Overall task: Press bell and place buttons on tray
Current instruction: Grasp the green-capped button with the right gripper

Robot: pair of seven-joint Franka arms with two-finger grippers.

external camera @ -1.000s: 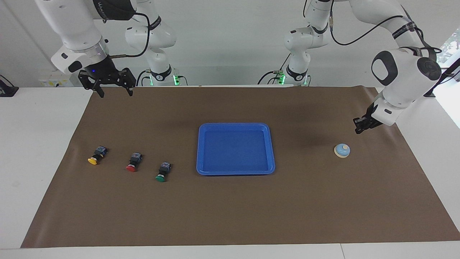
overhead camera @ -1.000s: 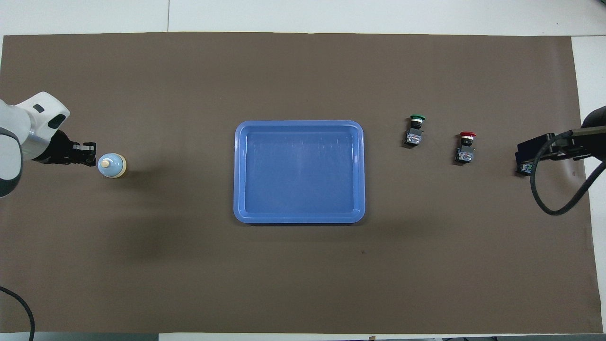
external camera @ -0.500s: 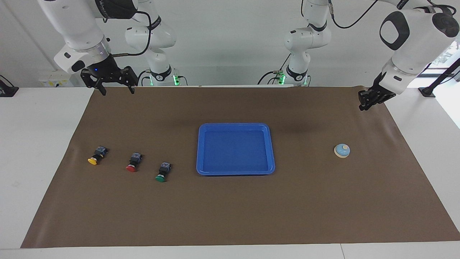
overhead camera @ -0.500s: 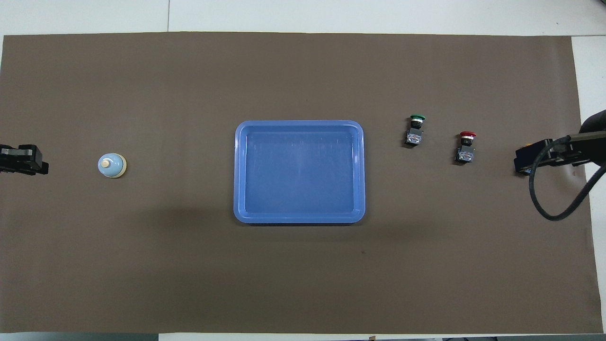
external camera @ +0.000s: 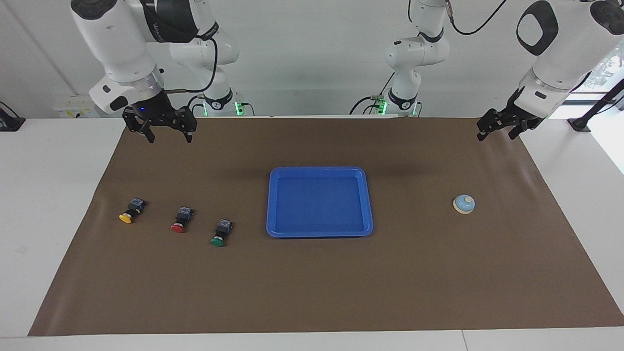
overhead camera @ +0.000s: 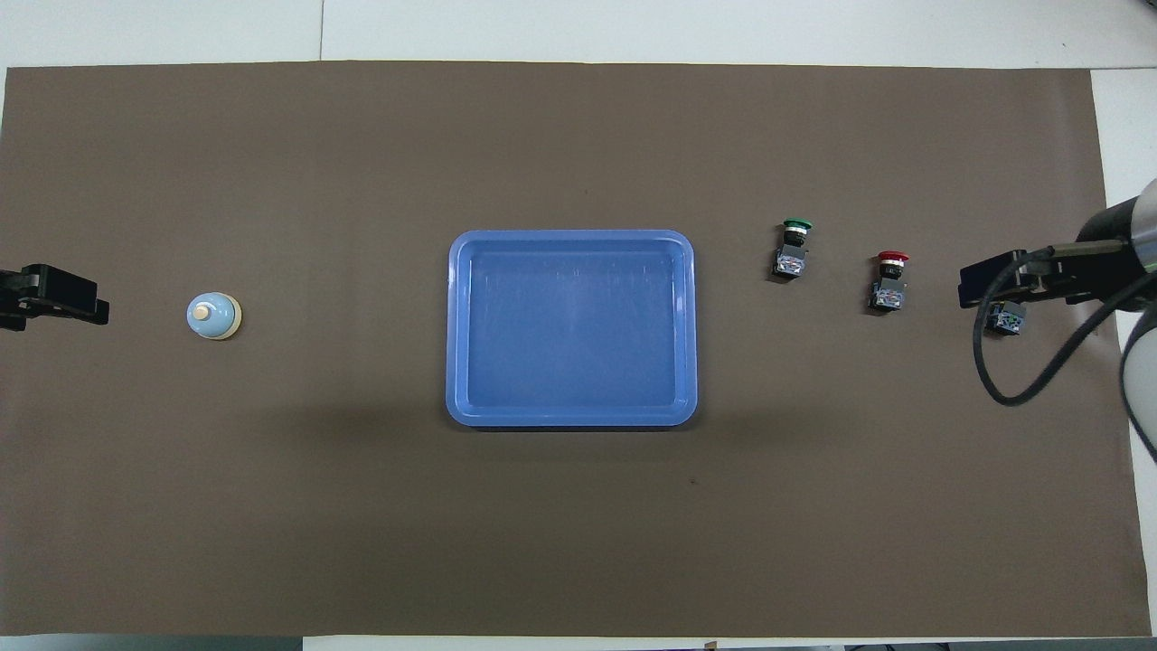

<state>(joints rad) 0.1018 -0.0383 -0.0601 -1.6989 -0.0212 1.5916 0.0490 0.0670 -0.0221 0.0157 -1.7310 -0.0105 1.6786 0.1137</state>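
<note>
Three buttons (external camera: 178, 221) beside bare tray (external camera: 319, 171), left gripper (external camera: 496, 130) and right gripper (external camera: 167, 135) released.

Blue tray (external camera: 319, 171) empty between bell (external camera: 463, 204) and three buttons (external camera: 178, 221).

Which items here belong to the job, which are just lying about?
Job:
- small light-blue dome bell
- yellow-capped black push button
- red-capped black push button
- green-capped black push button
- flat bright-blue plastic tray

Lying about:
- brown table mat, only a surface
</note>
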